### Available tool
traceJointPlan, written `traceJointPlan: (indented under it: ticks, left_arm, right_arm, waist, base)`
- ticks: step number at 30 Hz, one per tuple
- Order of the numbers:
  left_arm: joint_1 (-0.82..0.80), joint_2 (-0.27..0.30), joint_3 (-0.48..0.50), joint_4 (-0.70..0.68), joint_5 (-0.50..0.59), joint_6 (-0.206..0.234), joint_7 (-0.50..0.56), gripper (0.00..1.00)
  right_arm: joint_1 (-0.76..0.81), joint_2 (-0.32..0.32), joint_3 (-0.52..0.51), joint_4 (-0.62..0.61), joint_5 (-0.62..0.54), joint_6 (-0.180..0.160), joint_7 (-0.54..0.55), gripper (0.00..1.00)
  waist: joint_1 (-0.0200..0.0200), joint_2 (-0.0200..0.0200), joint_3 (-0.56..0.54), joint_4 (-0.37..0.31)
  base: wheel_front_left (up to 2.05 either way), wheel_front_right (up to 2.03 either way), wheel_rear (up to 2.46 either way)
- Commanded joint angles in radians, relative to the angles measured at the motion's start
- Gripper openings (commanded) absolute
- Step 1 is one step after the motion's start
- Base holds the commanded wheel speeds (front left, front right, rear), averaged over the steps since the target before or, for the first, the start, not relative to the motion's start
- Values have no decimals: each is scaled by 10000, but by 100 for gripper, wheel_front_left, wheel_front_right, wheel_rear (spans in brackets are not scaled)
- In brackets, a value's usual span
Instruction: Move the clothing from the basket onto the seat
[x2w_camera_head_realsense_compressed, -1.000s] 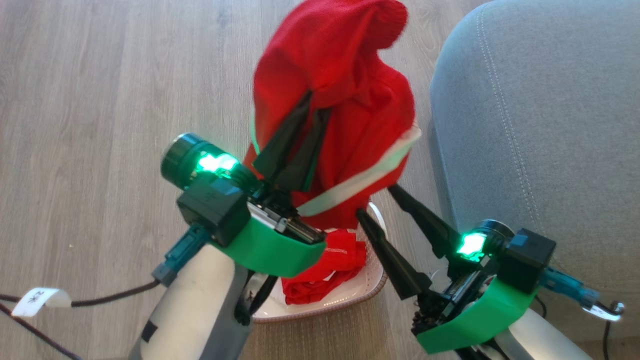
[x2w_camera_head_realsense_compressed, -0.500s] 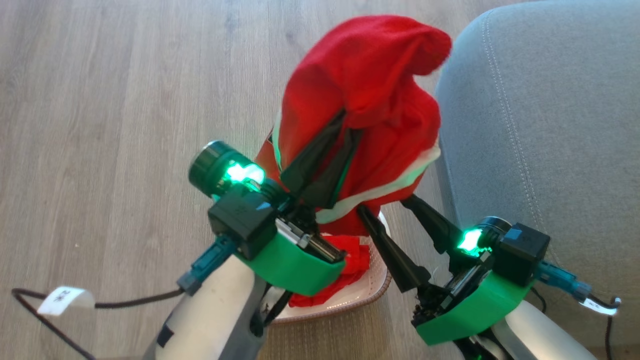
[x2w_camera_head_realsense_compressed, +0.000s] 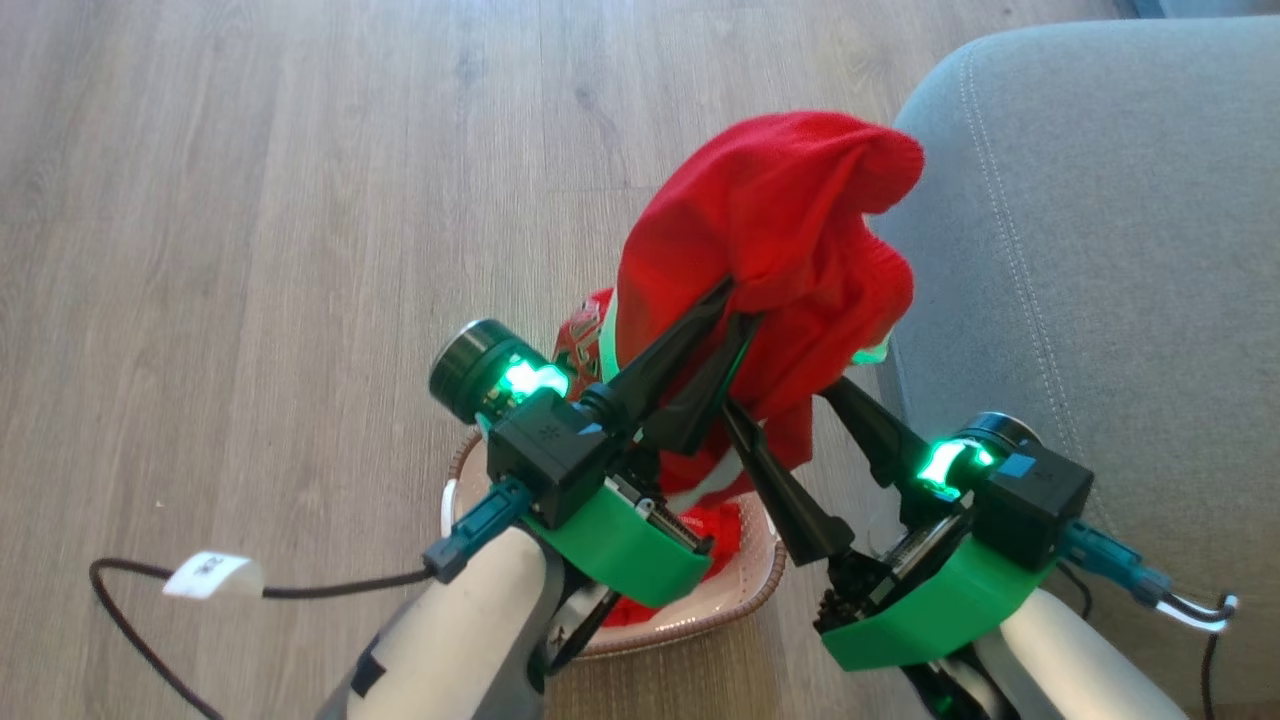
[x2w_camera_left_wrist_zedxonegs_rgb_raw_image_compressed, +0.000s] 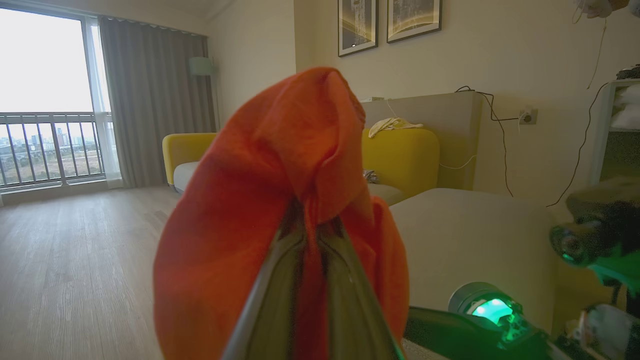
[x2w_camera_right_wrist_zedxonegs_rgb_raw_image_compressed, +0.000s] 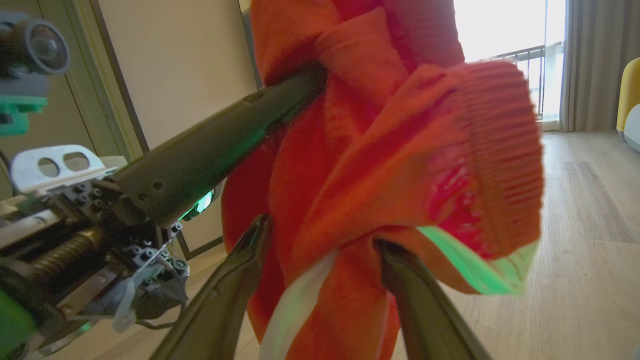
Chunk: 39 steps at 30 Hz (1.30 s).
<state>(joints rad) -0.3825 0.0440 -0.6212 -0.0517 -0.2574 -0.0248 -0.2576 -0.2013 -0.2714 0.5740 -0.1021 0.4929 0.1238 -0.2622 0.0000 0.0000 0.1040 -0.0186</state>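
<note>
Basket (x2w_camera_head_realsense_compressed: 768, 575) sat on floor (x2w_camera_head_realsense_compressed: 250, 250), just left of seat (x2w_camera_head_realsense_compressed: 1100, 250) corner. Garment (x2w_camera_head_realsense_compressed: 780, 230) hung above basket, pinched between left gripper (x2w_camera_head_realsense_compressed: 740, 302) fingers, top end leaning right toward seat edge; contact unclear. Right gripper (x2w_camera_head_realsense_compressed: 778, 395) sat right of left one, between it and seat, fingers either side of garment's lower part. More clothing (x2w_camera_head_realsense_compressed: 718, 522) lay in basket, beneath left gripper. Cable (x2w_camera_head_realsense_compressed: 320, 588) hung from left gripper's camera, left of left arm.

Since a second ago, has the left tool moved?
Yes: the left tool, shut on the red garment, has swung right toward the seat, whose edge the garment now overlaps.
</note>
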Motion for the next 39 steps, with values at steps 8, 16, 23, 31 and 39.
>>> traceJointPlan:
  ticks: [8,16,23,31,39]
  left_arm:
    - [-49,62,81,-2,-244,-92,-42,0]
    - [-79,62,26,-76,-317,-63,-42,0]
    - [-83,62,182,-119,-341,10,-42,0]
    - [-17,62,218,-157,-374,51,-42,92]
    - [41,62,260,47,-103,189,-42,100]
  right_arm:
    - [-156,306,15,112,-241,69,4,100]
    - [-111,615,-419,534,-348,69,4,0]
    - [-101,693,-577,580,-433,69,4,0]
    - [-66,907,-807,457,-380,69,4,0]
    - [-134,882,-1282,187,-693,69,4,0]
  waist:
    - [0,0,-162,66]
    - [0,0,-86,124]
    - [0,0,-87,106]
    - [0,0,-175,82]
    - [0,0,-276,99]
  base:
    - [0,0,0]
    - [0,0,0]
    - [0,0,0]
    - [0,0,0]
    - [0,0,0]
